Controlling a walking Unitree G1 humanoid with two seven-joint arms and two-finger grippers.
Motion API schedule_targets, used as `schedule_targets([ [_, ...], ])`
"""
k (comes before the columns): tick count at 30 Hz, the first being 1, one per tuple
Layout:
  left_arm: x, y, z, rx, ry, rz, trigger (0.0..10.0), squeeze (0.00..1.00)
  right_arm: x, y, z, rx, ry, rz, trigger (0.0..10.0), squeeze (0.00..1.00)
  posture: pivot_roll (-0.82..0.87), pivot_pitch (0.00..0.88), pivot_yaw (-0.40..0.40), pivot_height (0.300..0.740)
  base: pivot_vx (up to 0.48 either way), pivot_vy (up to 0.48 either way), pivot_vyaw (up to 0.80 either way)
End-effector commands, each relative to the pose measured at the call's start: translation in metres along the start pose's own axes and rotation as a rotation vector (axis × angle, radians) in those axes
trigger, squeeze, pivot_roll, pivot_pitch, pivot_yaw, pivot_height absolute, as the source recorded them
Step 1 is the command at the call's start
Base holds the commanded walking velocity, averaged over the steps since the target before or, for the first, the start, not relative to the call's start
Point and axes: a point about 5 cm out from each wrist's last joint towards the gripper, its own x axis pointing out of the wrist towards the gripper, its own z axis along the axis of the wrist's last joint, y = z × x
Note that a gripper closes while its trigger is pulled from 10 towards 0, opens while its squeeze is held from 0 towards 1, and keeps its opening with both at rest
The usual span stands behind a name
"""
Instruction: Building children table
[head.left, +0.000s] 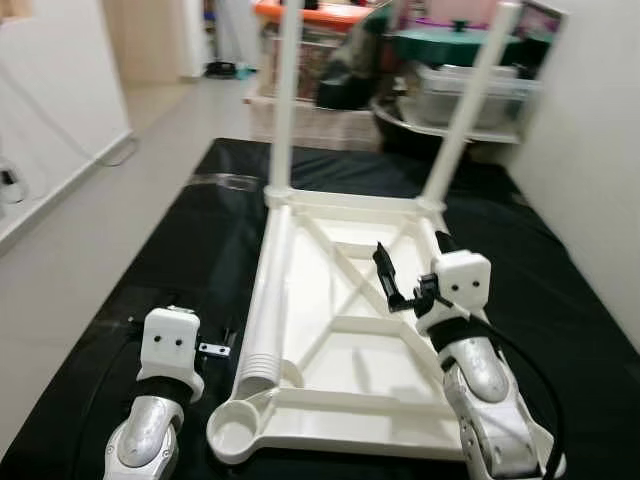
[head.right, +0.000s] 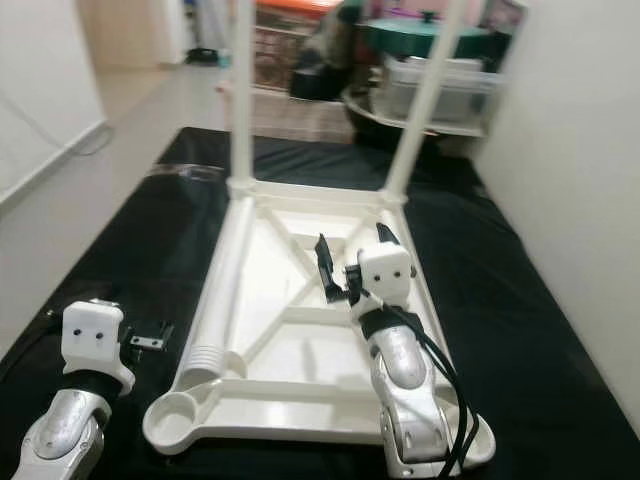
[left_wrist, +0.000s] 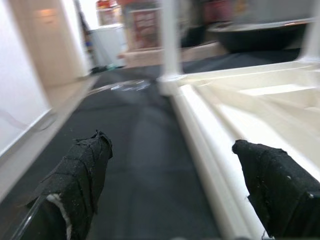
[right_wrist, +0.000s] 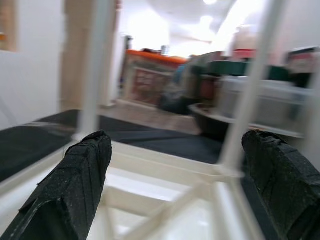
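Observation:
A white plastic children's table (head.left: 350, 350) lies upside down on a black mat (head.left: 190, 250). Two white legs stand upright in its far corners, the far-left leg (head.left: 287, 90) and the far-right leg (head.left: 470, 100). A third leg (head.left: 268, 300) lies loose along the table's left edge, and near its ribbed end is an empty round socket (head.left: 235, 428) at the near-left corner. My right gripper (head.left: 415, 262) hovers open and empty over the cross ribs; its fingers (right_wrist: 75, 185) are spread wide. My left gripper (left_wrist: 175, 185) hangs low over the mat, left of the lying leg, open and holding nothing.
Cluttered shelves with plastic bins (head.left: 465, 90), a green lid (head.left: 455, 40) and an orange box (head.left: 310, 12) stand beyond the mat's far edge. A white wall (head.left: 600, 150) runs along the right. Bare floor (head.left: 90, 220) lies to the left. Clear plastic wrap (head.left: 225, 181) rests on the mat.

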Motion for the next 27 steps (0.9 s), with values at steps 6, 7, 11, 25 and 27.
schedule_targets([
  [6,-0.0046,-0.0076,-0.0005,0.02,0.016,-0.023,10.0,0.0,-0.0033,0.0048,0.0016,0.0,0.01,0.024,10.0,0.0,0.09,0.0,-0.1,0.74,0.0,0.0,-0.63],
  [7,-0.0049,-0.0074,0.0007,0.025,0.013,-0.023,10.0,0.0,-0.0042,0.006,0.0018,0.001,0.01,0.029,10.0,0.0,0.09,0.0,-0.1,0.74,0.0,0.0,-0.6],
  [11,-0.0052,-0.0054,0.0029,0.035,0.01,-0.017,10.0,0.0,-0.0043,0.0081,0.0003,-0.022,0.023,0.05,10.0,0.0,0.09,0.0,-0.098,0.74,0.0,0.0,0.0],
  [25,-0.0037,-0.0086,0.0048,0.037,0.003,-0.024,10.0,0.0,-0.0034,0.0091,-0.0029,-0.014,0.051,0.044,10.0,0.0,0.1,0.0,-0.094,0.74,-0.072,0.0,0.0],
  [27,-0.0036,-0.0081,0.0049,0.038,0.003,-0.022,10.0,0.0,-0.0032,0.0091,-0.0033,-0.013,0.053,0.043,10.0,0.0,0.1,0.0,-0.094,0.74,0.0,0.0,0.0],
])
